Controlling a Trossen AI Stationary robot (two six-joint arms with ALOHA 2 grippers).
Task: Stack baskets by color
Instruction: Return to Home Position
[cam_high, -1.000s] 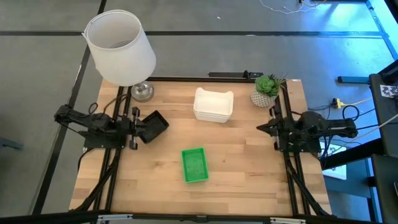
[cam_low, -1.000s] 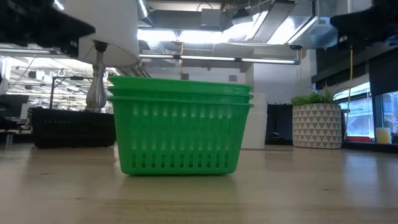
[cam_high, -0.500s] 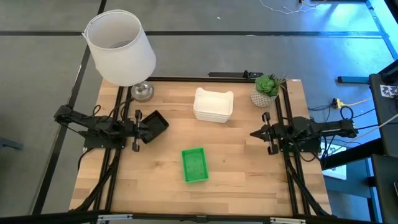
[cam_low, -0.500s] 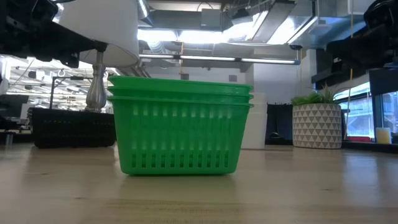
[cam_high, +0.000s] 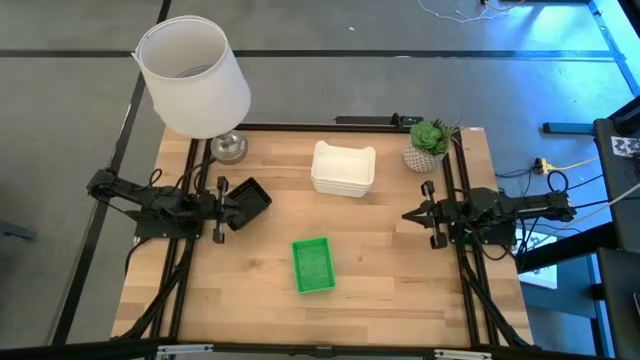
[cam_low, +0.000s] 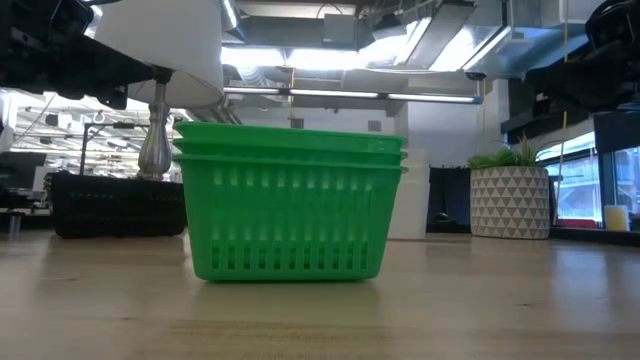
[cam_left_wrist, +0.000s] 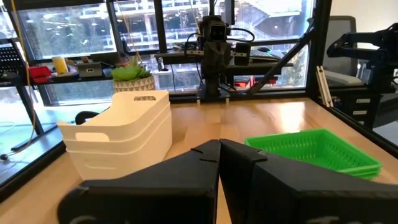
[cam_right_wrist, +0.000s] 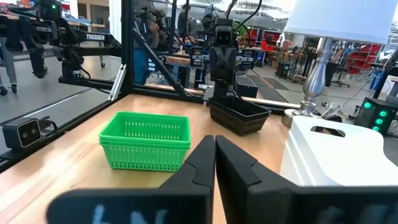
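Note:
Green baskets (cam_high: 313, 265) sit nested in one stack on the wooden table, near its front middle; they fill the low view (cam_low: 290, 200). A nested white stack (cam_high: 343, 168) rests at the far middle. A nested black stack (cam_high: 252, 198) lies on the table at the left, right by my left gripper (cam_high: 232, 208). That gripper is shut and held level above the table, pointing toward the right edge (cam_left_wrist: 219, 144). My right gripper (cam_high: 405, 214) is shut too, level at the right edge and pointing left (cam_right_wrist: 214, 140). Neither gripper holds anything.
A lamp with a big white shade (cam_high: 192, 75) stands at the far left corner, and a small potted plant (cam_high: 428, 145) at the far right. Bare wood lies between the stacks and along the near edge.
My right gripper has sunk and reached a little toward the table's middle, then stopped. The baskets have kept their places.

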